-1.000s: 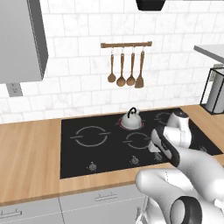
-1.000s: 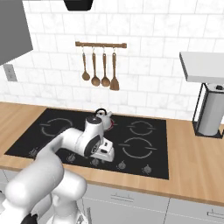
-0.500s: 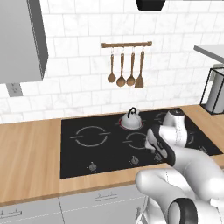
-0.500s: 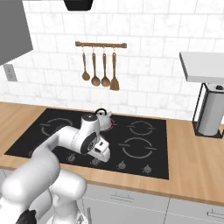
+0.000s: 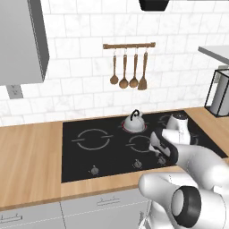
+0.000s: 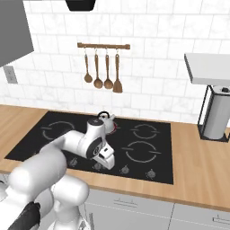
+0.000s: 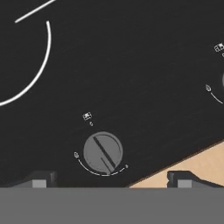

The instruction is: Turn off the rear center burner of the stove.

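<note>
No brand name or readable writing shows anywhere; the stove (image 5: 89, 159) carries only small white symbols. In the hand view, a tiny square pictogram (image 7: 87, 116) sits just above a round grey knob (image 7: 103, 151), with a thin white arc curving under the knob and a small drop-shaped mark at the arc's left end. A like pictogram and arc show at the right edge of that view, beside another knob that is mostly cut off.

The gripper (image 7: 111, 178) is spread wide, its two dark fingertips (image 7: 40, 180) standing well apart on either side of the knob. It holds nothing, and whether the tips touch the glass cannot be told. The knob's slot runs on a slant, and it lies near the stove's front edge, where the wooden counter (image 7: 197, 168) begins.

From the base views, the hand hangs over the front row of knobs on the stove. The rear center burner (image 5: 133, 127), with its thin red rim, lies at the back middle of the stove, with a small grey kettle (image 5: 133, 120) standing on it.
</note>
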Available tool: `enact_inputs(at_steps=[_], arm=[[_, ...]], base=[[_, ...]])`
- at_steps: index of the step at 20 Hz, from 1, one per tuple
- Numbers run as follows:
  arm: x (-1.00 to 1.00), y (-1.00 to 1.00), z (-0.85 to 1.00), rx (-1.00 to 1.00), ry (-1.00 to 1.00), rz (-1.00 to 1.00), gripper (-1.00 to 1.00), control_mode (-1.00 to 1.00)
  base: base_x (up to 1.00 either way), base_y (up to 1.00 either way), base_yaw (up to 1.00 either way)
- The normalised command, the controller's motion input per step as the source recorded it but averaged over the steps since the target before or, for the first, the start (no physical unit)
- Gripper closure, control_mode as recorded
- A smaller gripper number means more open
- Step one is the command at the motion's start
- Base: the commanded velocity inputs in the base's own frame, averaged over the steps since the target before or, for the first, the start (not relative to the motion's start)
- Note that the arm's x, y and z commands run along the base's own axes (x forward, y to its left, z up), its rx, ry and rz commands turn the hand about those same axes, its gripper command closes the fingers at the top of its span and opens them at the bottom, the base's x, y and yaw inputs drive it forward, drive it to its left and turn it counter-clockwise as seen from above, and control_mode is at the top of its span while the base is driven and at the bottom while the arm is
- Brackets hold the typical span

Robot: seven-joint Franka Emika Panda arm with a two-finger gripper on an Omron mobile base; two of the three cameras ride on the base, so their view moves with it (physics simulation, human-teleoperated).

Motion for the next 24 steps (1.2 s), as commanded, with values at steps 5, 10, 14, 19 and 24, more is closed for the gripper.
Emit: enact_inputs(at_steps=[5,10,14,19,24], arm=[[0.0,0.03,-0.5,0.0,0.0,-0.02,-1.0,-1.0],[-0.01,0.21,-0.35,0.0,0.0,-0.02,-1.0,-1.0],[0.0,0.23,-0.3,0.0,0.0,-0.04,-1.0,-1.0],[-0.09,0.1,-0.43,0.0,0.0,-0.04,-1.0,-1.0],[-0.24,0.02,-0.49,0.0,0.0,-0.04,-1.0,-1.0]], base=[[0.0,0.0,0.0],[0.0,0.0,0.0],[0.0,0.0,0.0],[0.0,0.0,0.0],[0.0,0.0,0.0]])
